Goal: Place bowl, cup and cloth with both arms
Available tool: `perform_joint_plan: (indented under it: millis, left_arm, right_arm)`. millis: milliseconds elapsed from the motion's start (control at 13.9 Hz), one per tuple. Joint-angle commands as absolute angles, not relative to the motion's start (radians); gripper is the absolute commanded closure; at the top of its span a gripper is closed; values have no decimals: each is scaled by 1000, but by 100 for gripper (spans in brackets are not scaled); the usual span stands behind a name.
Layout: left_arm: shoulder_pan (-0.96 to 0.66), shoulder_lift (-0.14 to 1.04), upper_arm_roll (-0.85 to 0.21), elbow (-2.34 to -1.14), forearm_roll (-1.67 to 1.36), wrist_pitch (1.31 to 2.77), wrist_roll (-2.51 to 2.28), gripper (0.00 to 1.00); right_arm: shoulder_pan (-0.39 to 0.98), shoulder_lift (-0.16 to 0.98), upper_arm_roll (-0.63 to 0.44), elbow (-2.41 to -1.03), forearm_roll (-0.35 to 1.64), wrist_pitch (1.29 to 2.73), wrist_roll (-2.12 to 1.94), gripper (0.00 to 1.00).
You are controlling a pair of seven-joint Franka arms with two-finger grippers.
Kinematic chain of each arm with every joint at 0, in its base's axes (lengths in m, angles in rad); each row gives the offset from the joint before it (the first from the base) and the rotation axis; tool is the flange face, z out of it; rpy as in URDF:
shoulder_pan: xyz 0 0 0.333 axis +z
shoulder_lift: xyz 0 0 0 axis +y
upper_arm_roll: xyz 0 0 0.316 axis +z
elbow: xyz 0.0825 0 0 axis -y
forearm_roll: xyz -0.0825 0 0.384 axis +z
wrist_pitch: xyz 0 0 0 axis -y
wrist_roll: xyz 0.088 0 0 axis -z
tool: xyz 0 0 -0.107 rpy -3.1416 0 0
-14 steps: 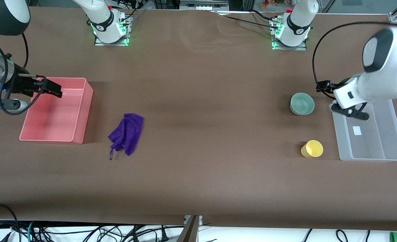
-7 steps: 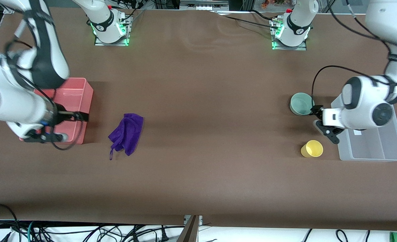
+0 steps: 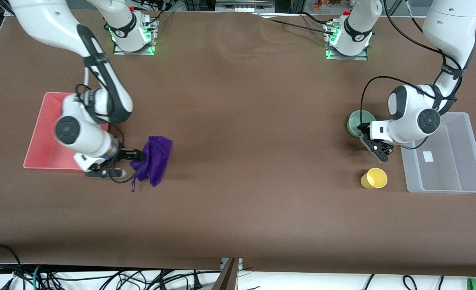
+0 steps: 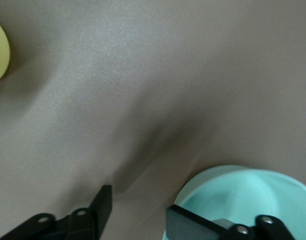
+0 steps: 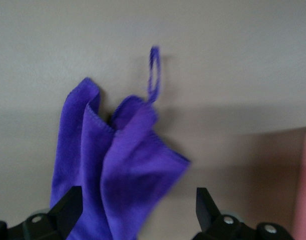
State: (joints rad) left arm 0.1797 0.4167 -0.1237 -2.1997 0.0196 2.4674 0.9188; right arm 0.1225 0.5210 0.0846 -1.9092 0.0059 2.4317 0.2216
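Pink bin (image 3: 40,133) bare; clear bin (image 3: 463,177) (white label inside).

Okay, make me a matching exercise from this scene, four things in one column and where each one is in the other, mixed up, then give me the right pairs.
Things:
1. cloth
2. bowl
3. cup
4. clear bin

Places:
A. under the closing left gripper
B. at the left arm's end of the table, nothing in it
C. beside the pink bin, at the open right gripper
D. nearer the front camera than the bowl

Pairs: 1-C, 2-A, 3-D, 4-B
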Motion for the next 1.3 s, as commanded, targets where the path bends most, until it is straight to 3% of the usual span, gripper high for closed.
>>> perform_joint_plan:
  millis: [0,72,144,216,432,649,721,865,937,1081,1225]
  left_arm:
    - [183,365,-123,-2220,26,2427,959,39]
    - [183,357,-123,-2220,26,2399,957,17]
    - [184,342,-123,-2220,26,2385,960,14]
    - [184,328,-123,-2220,26,2347,960,6]
    - [184,319,-124,-2224,25,2307,957,5]
    - [181,344,-126,-2224,11,2315,957,6]
    - [181,357,-126,-2227,9,2322,957,13]
    - [178,380,-127,-2224,11,2339,977,74]
    - [176,380,-127,-2224,11,2339,986,97]
    - [178,379,-127,-2220,11,2336,1000,100]
    - [176,353,-127,-2186,11,2289,1000,100]
  right_arm:
    - [133,554,97,-1974,17,2583,252,0]
    - [138,564,97,-1979,17,2606,250,24]
    - [138,566,97,-1976,15,2603,239,86]
    - [140,565,97,-1970,15,2600,241,100]
    - [137,529,97,-1925,8,2498,227,100]
    - [120,459,78,-1746,2,2134,174,100]
    - [108,445,60,-1682,6,2011,120,100]
    - [84,423,-6,-1561,12,1794,-16,100]
    - [81,417,-53,-1508,12,1701,-94,100]
    - [81,404,-180,-1477,15,1600,-268,100]
    - [81,408,-279,-1497,17,1598,-395,100]
